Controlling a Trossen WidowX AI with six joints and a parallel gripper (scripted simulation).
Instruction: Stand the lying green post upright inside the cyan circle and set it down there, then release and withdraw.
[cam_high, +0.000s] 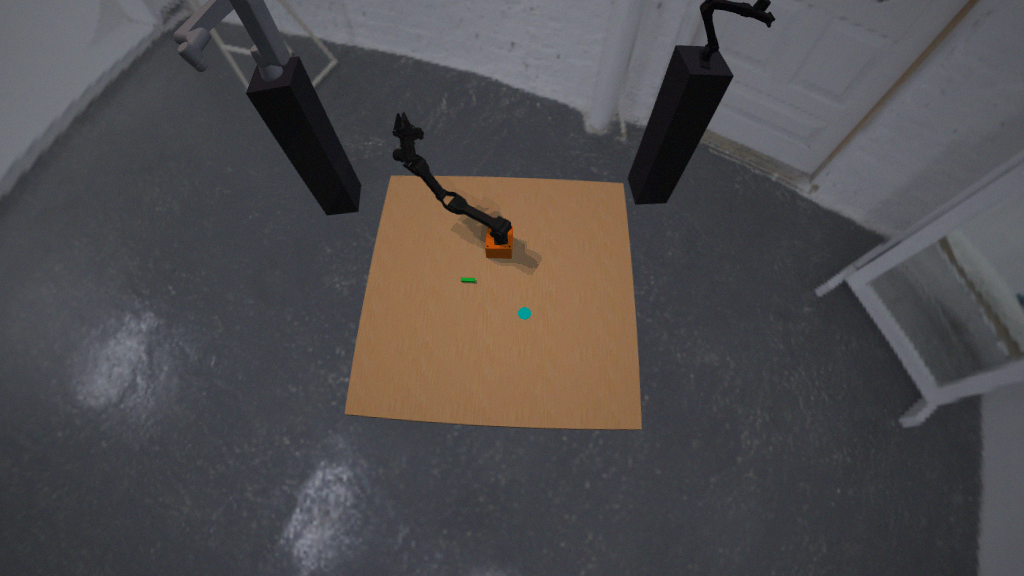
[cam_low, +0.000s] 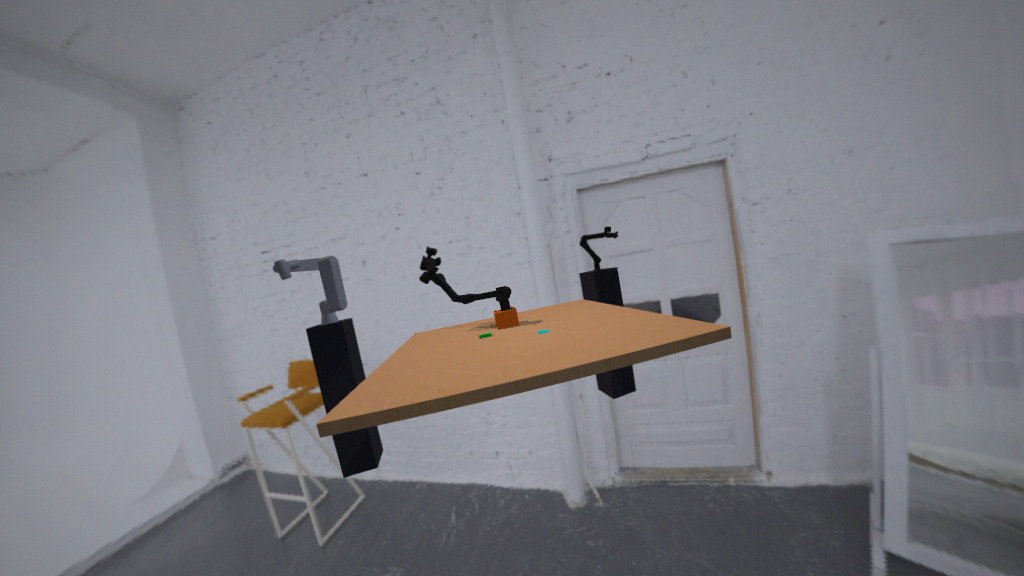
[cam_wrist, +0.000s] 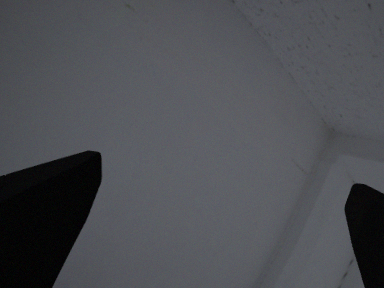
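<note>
Jaws wide and holding nothing, the tool (cam_high: 401, 118) (cam_low: 431, 251) (cam_wrist: 230, 183) hangs well apart from the lying green post (cam_high: 467, 280) (cam_low: 485, 336).

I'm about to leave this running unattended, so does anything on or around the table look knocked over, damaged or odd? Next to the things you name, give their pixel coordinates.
Nothing looks damaged or spilled. The green post (cam_high: 467, 280) (cam_low: 485, 336) lies on its side, apart from the cyan circle (cam_high: 524, 313) (cam_low: 542, 331), but the task expects that. The open gripper (cam_high: 402, 118) (cam_wrist: 230, 183) points away from both.
</note>
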